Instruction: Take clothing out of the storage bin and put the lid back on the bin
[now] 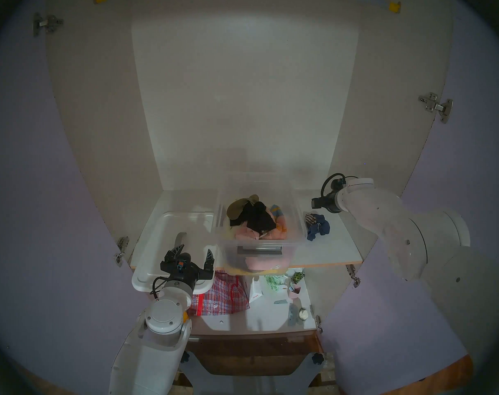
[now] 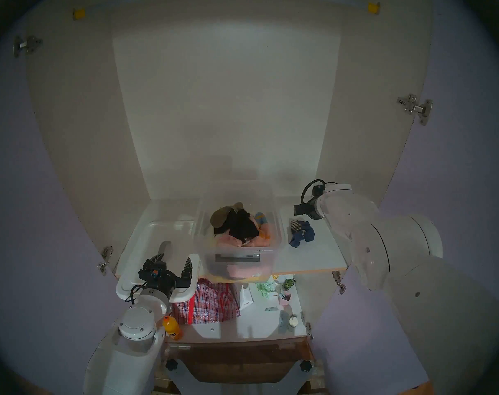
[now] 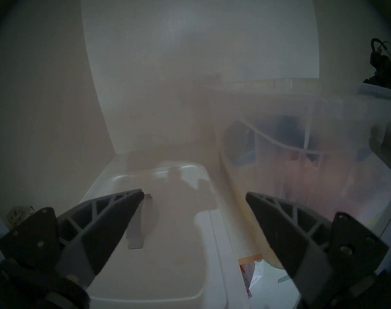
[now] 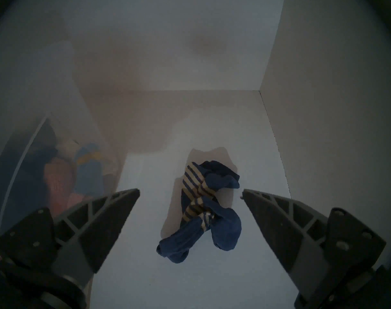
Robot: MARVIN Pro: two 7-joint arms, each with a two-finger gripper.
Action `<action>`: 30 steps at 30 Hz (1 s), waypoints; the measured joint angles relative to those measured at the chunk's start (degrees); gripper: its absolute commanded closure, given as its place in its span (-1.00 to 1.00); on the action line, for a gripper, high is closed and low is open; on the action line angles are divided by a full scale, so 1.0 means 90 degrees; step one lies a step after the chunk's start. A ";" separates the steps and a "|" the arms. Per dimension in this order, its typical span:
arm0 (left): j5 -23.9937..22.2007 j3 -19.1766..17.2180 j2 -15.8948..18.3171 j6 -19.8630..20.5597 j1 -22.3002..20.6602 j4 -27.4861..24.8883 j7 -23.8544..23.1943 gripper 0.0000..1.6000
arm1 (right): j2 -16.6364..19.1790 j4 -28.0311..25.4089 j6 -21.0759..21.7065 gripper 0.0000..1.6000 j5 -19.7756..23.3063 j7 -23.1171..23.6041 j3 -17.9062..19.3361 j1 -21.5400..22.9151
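Note:
The clothing (image 1: 316, 224), a navy bundle with a striped part, lies on the white shelf to the right of the storage bin (image 1: 299, 215); it also shows in the right wrist view (image 4: 203, 210). The clear bin stands open with other clothes inside. The white lid (image 1: 157, 252) lies flat to the left of the bin, its grey strap handle (image 1: 180, 237) standing up. My left gripper (image 1: 195, 252) is open and empty over the lid's near right part (image 3: 167, 235). My right gripper (image 4: 190, 191) is open and empty, hovering above the clothing.
A black garment (image 1: 258, 217) and pink cloth (image 1: 251, 234) fill the bin. On the lower shelf are a red plaid bag (image 1: 219, 294), a white paper bag (image 1: 255, 293), a pink cup (image 1: 294, 291) and an orange bottle (image 2: 172, 330). Cabinet walls close in on both sides.

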 measured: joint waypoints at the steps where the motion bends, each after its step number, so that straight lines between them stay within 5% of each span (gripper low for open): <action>1: 0.0015 0.0022 -0.0007 -0.0002 -0.0026 0.0034 0.0031 -1.00 | 0.0000 0.0000 0.0000 -1.00 0.0000 0.0000 0.0000 0.0000; 15: 0.0171 0.0365 -0.0629 -0.0184 -0.0034 0.0192 0.0739 -1.00 | 0.0199 -0.0030 -0.0017 -1.00 0.0005 0.0291 0.0029 0.0026; 20: 0.0272 0.0268 -0.0627 -0.0209 -0.0059 0.0300 0.0991 -1.00 | 0.0252 -0.0175 -0.0534 -1.00 -0.0113 0.0660 -0.0167 -0.0004; 25: 0.0321 0.0098 -0.0581 -0.0284 -0.0060 0.0291 0.1182 -1.00 | -0.0004 -0.0254 -0.1459 -1.00 -0.0157 0.0244 -0.0176 -0.0059; 30: 0.0381 0.0003 -0.0475 -0.0362 -0.0103 0.0322 0.1274 -1.00 | -0.0276 -0.0229 -0.1996 -1.00 -0.0099 -0.0842 0.0147 -0.0071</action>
